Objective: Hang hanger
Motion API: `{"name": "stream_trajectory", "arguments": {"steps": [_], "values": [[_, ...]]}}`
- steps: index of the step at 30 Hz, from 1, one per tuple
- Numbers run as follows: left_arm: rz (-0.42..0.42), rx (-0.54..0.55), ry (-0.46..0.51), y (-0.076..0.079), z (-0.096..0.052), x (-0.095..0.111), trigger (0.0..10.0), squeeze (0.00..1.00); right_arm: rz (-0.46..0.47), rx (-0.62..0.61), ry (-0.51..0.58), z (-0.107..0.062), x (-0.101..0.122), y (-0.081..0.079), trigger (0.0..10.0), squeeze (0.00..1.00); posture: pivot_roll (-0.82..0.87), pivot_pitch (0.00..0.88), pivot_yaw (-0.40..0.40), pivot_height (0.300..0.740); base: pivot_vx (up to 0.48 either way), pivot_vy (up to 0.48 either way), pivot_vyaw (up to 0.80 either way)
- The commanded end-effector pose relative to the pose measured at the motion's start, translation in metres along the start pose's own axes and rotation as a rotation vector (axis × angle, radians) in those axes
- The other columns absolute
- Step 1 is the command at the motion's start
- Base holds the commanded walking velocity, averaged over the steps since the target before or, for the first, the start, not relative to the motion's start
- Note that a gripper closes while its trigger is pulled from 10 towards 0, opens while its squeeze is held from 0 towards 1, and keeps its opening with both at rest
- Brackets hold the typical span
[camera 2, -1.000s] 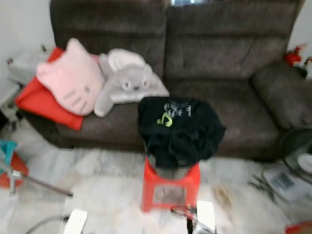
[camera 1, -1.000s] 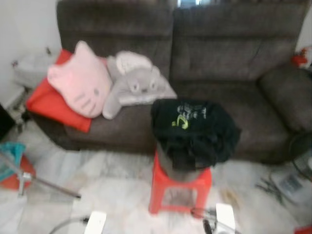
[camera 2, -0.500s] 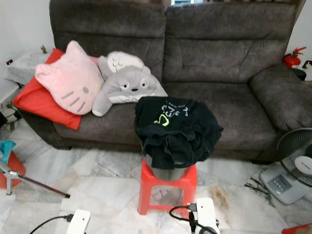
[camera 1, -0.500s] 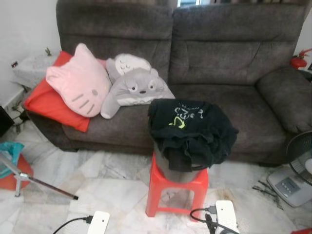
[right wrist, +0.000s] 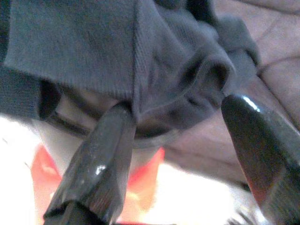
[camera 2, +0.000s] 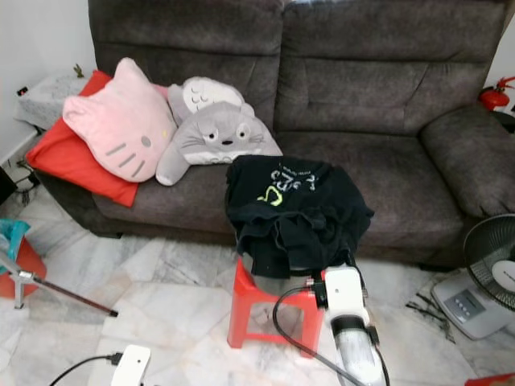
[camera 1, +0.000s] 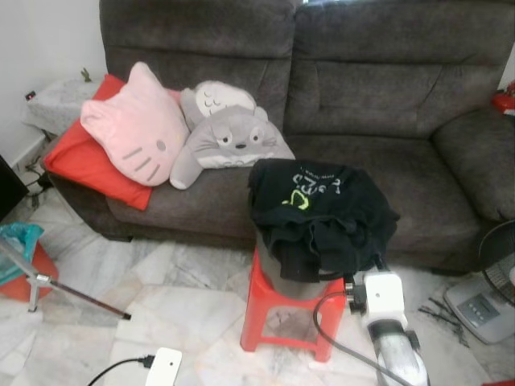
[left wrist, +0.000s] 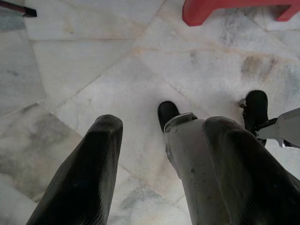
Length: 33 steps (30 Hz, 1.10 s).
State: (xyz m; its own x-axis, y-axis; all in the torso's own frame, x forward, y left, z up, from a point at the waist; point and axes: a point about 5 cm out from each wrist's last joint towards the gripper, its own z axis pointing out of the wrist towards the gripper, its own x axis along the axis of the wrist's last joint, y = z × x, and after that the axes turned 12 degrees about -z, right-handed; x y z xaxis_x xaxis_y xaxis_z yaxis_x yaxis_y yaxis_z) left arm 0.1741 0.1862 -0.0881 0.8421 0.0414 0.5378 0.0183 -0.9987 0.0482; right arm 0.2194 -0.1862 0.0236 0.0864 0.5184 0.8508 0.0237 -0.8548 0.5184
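Left hand [left wrist: 159, 154]: fingers spread, grasping nothing, hanging over the marble floor [left wrist: 93, 61] beside the robot's own leg. Idle.

Red stool [camera 1: 291, 320]: stands on the floor before the grey sofa [camera 1: 386, 104] and carries a metal bucket [camera 1: 291, 285] draped with a black garment [camera 1: 318, 213].

Right hand [right wrist: 180, 154]: fingers spread, nothing between them, at the stool's right edge, pointing level at the garment's hanging hem.

No hanger can be made out; it may lie under the cloth.

Judgement: the step is reaching for the garment. Advance until a firm fold sits between the fingers, close on cloth only, clear of the bucket rim, then lift straight up.

Change from half a second ago: the right arm [camera 1: 394, 338] has risen to the bucket.
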Motion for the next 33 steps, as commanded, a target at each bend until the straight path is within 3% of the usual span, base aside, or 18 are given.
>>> {"name": "stream_trajectory", "arguments": {"steps": [1, 2, 6, 9, 12, 18, 22, 25, 33], "values": [[0.01, 0.001, -0.02, 0.0, 0.0, -0.004, 10.0, 0.0, -0.065, -0.042, 0.143, 0.001, 0.019, 0.009, 10.0, 0.0, 0.02, 0.0, -0.008, 0.74, 0.0, 0.0, 0.0], [0.012, 0.0, -0.02, 0.0, 0.0, -0.004, 10.0, 0.0, 0.03, -0.037, 0.001, -0.004, 0.014, 0.006, 10.0, 0.0, 0.02, 0.0, -0.008, 0.74, 0.0, 0.0, 0.0], [0.02, 0.0, -0.021, -0.001, 0.0, -0.003, 10.0, 0.0, 0.059, -0.061, -0.09, -0.027, 0.024, 0.015, 10.0, 0.0, 0.01, 0.0, -0.005, 0.74, 0.0, 0.0, 0.0], [0.027, 0.001, -0.022, -0.001, 0.0, -0.003, 10.0, 0.0, 0.034, -0.084, -0.1, -0.033, 0.03, 0.02, 10.0, 0.0, 0.01, 0.0, -0.004, 0.74, 0.0, 0.0, 0.0], [0.028, 0.002, -0.02, -0.001, 0.0, -0.002, 10.0, 0.0, -0.057, -0.178, 0.151, -0.027, 0.064, 0.051, 10.0, 0.0, 0.01, 0.0, -0.002, 0.74, 0.0, 0.0, 0.0], [0.03, 0.002, -0.018, -0.001, 0.0, -0.001, 10.0, 0.0, 0.007, -0.143, 0.141, -0.012, 0.082, 0.058, 10.0, 0.0, 0.01, 0.0, -0.004, 0.74, 0.0, 0.0, 0.0], [0.03, 0.002, -0.018, -0.001, 0.0, 0.0, 10.0, 0.0, -0.009, -0.088, 0.115, 0.0, 0.086, 0.057, 10.0, 0.0, 0.01, 0.0, -0.002, 0.74, 0.0, 0.0, 0.0], [0.031, 0.0, -0.019, 0.0, 0.0, 0.0, 10.0, 0.0, -0.038, -0.016, 0.083, 0.021, 0.092, 0.055, 10.0, 0.0, 0.01, 0.0, -0.001, 0.74, 0.0, 0.0, 0.0], [0.029, -0.002, -0.019, 0.0, 0.0, -0.001, 10.0, 0.0, -0.056, 0.071, 0.088, 0.04, 0.107, 0.051, 10.0, 0.0, 0.02, 0.0, -0.005, 0.74, 0.0, 0.0, 0.0]]}}
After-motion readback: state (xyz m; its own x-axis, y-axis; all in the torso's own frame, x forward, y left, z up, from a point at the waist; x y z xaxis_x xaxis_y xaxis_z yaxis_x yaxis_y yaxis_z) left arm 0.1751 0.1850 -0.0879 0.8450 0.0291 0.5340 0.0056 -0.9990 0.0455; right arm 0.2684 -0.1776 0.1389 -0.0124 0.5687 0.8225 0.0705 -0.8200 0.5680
